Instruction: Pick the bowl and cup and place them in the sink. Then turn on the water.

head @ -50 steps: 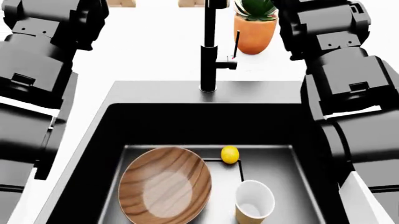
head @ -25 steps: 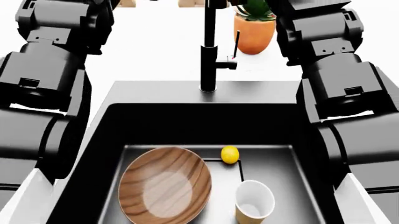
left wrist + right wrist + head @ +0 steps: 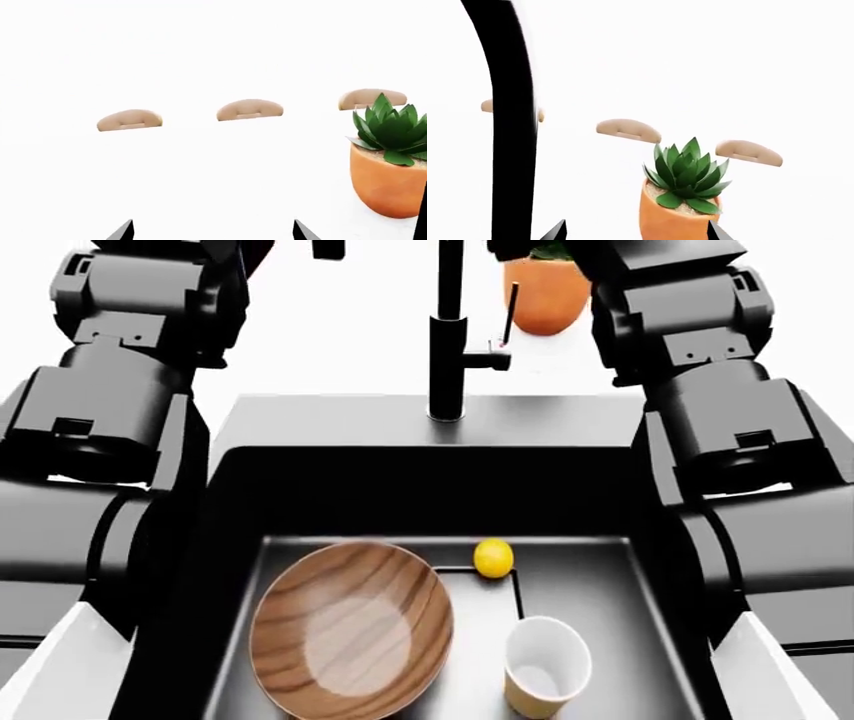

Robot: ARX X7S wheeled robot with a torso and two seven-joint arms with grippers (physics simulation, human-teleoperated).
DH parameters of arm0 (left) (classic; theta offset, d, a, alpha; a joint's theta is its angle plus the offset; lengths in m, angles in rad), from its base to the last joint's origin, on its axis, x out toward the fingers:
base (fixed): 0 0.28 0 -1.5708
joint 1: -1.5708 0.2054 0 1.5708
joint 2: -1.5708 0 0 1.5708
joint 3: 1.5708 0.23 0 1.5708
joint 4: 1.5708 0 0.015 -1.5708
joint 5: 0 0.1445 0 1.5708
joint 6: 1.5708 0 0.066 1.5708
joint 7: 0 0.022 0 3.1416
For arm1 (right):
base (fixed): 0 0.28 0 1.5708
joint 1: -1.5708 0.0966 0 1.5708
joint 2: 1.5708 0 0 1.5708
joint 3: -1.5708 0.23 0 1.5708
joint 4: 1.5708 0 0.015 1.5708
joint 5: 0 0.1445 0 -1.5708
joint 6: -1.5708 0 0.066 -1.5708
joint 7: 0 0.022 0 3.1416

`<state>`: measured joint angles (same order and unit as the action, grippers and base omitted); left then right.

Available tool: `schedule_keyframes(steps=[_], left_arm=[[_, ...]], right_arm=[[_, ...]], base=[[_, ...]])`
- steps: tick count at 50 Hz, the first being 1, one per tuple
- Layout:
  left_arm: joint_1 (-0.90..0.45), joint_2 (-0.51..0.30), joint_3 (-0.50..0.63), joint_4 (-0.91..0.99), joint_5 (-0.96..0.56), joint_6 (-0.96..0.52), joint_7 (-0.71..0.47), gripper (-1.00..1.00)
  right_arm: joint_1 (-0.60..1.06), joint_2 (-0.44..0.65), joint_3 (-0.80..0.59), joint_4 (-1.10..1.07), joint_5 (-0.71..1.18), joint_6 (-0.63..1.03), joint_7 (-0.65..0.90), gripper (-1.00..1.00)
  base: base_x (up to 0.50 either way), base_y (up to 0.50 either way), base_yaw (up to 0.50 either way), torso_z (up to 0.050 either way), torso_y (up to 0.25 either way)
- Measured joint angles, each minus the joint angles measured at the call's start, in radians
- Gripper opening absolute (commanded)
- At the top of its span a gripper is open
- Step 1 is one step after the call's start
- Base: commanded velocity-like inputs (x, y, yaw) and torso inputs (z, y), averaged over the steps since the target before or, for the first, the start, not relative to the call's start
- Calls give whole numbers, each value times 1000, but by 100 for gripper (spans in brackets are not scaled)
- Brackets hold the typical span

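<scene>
The wooden bowl point(image 3: 351, 630) lies in the black sink point(image 3: 240, 540), at its left. The tan cup point(image 3: 547, 665) stands upright beside it at the right, apart from it. The tall black faucet point(image 3: 449, 330) rises behind the basin, with its thin lever point(image 3: 509, 315) on its right side. No water shows. Both arms are raised at the sides of the head view, and their grippers are cut off at its top edge. My left gripper point(image 3: 213, 232) is open and empty over the white counter. My right gripper point(image 3: 635, 232) is open and empty, with the faucet point(image 3: 510, 125) beside it.
A yellow lemon point(image 3: 494, 558) lies in the sink behind the bowl and cup. An orange plant pot point(image 3: 547, 295) stands right of the faucet; it also shows in the left wrist view point(image 3: 390, 185) and the right wrist view point(image 3: 677, 215). Tan chair backs point(image 3: 250, 109) show beyond the counter.
Both arms have moved forward and up, the left one also inward. The head view has shifted, so the pot sits higher in it. Bowl, cup and lemon have not moved.
</scene>
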<state>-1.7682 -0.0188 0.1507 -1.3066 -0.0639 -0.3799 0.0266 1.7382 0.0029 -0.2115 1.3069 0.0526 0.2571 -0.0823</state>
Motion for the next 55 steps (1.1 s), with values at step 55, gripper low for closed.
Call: schedule_keyframes(steps=[55], left_arm=[[11,0,-29,-2,38,-12,26,100]], right_arm=[[-9,-1,-39,0,40,9,-1,100]], base=[[0,0,0,0,-137]])
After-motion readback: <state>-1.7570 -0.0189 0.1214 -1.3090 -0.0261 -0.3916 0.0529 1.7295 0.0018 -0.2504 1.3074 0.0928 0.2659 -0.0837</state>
